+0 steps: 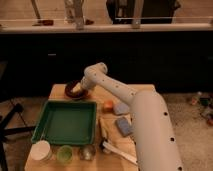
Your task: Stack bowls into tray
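The tray (65,122) looks like smooth green plastic with a slight gloss. The table (57,91) is pale matt wood. The gripper (76,90), at 12 o'clock from the tray, hangs on a smooth white plastic arm (145,120). The cup (87,152) at 6 o'clock looks like green plastic.

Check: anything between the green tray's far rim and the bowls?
Camera view: only bare tabletop between tray and bowls. The pincer sits at the bowls, not in that gap.

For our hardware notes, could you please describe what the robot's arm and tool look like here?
The arm is thick, smooth and off-white, with rounded tube-like segments, bulbous joints and small dark dots along its casing. No cables show. The tool, at the table's far end, appears pale.
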Action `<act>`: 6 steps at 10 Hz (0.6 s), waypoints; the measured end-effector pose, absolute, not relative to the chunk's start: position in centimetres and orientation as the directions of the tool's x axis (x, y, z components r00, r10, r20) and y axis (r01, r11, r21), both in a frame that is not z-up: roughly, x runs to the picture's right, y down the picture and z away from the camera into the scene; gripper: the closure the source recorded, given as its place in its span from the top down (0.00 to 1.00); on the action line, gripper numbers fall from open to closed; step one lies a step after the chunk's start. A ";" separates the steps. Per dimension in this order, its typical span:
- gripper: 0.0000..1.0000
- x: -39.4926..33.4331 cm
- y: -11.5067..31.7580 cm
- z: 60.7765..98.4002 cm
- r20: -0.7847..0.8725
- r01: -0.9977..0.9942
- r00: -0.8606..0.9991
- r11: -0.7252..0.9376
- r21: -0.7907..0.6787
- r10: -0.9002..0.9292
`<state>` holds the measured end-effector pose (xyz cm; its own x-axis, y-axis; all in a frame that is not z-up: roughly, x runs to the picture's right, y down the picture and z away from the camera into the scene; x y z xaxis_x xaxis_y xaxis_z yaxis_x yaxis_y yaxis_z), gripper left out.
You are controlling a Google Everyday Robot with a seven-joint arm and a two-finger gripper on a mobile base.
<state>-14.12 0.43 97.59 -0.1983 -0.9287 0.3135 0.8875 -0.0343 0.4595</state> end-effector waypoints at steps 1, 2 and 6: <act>0.80 -14.0 0.5 97.8 0.310 0.887 -0.194 -0.032 0.461 -0.931; 0.80 -14.0 0.6 98.1 0.310 0.886 -0.190 -0.027 0.462 -0.932; 0.76 -13.3 0.6 99.5 0.320 0.881 -0.181 -0.009 0.472 -0.930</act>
